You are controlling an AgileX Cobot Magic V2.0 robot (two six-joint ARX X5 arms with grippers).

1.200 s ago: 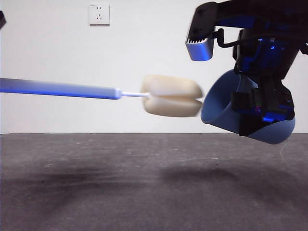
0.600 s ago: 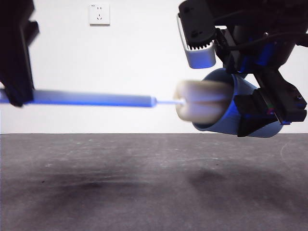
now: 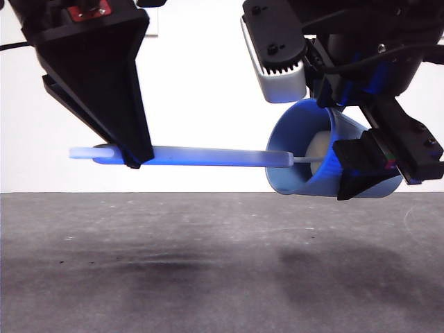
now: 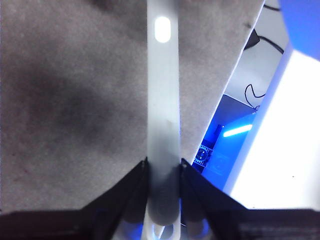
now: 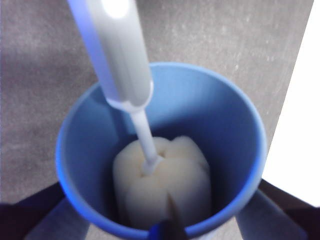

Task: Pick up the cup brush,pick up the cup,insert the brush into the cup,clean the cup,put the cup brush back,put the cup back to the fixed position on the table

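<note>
Dark grey, matte, speckled surface [image 3: 208,263] below, bare white wall behind, soft shadows lying under both arms. At the left of the front view, left hand [image 3: 135,161] reaching down from above, black and wedge-shaped, jaws closed tight on the long slim grey handle of the cup brush [image 3: 208,157], gripped near its looped outer end and held roughly level, well above the surface. In the left wrist view, same left hand [image 4: 162,172] with both jaws pressed against either side of the handle [image 4: 163,100]. Further right, handle running straight into the mouth of the light blue tapering plastic cup [image 3: 305,156], tipped on its side with the opening facing left, clear of the surface. Rounded cream-yellow sponge head deep inside, seen in the right wrist view sitting near the bottom of the cup [image 5: 225,130]. At the far right, right hand [image 3: 364,170] clamped around the cup's body, jaws on opposite sides of its wall.
</note>
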